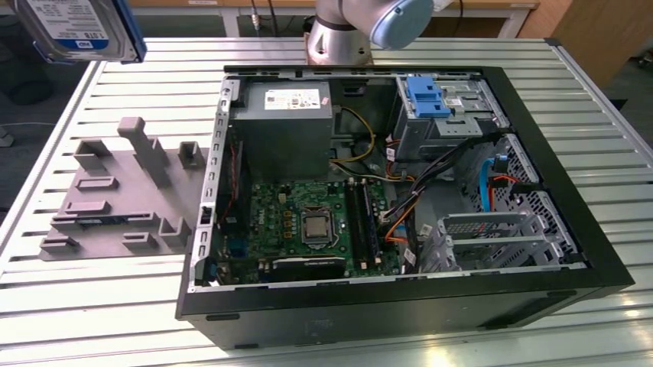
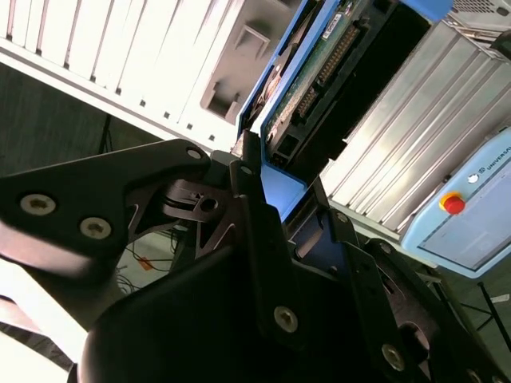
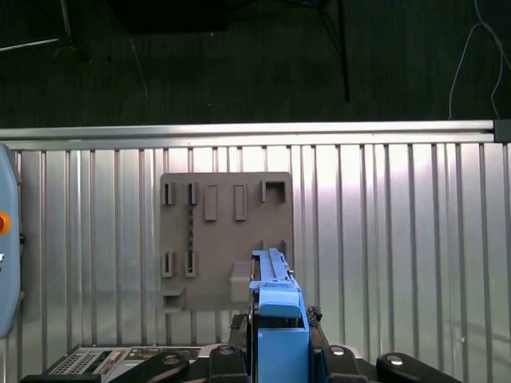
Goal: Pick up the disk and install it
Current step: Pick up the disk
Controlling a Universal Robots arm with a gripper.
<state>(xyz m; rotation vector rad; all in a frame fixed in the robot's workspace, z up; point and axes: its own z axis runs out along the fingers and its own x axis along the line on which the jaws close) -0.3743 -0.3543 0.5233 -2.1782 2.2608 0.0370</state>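
Your fingers [image 2: 254, 199] are clamped on the disk [image 1: 82, 29], pinching its blue carrier [image 2: 283, 187]. In the first wrist view the gripper [image 3: 279, 323] has the carrier standing on edge between them. The disk hangs in the air beside the open computer case [image 1: 602, 267], out past the case wall at the exterior view's left and well above the tabletop [image 1: 122, 306]. Expect it to be stiff and dense for its size, with smooth plastic that could slip. The bare circuit board [image 2: 319, 72] looks fragile, so press on the carrier's side rails only.
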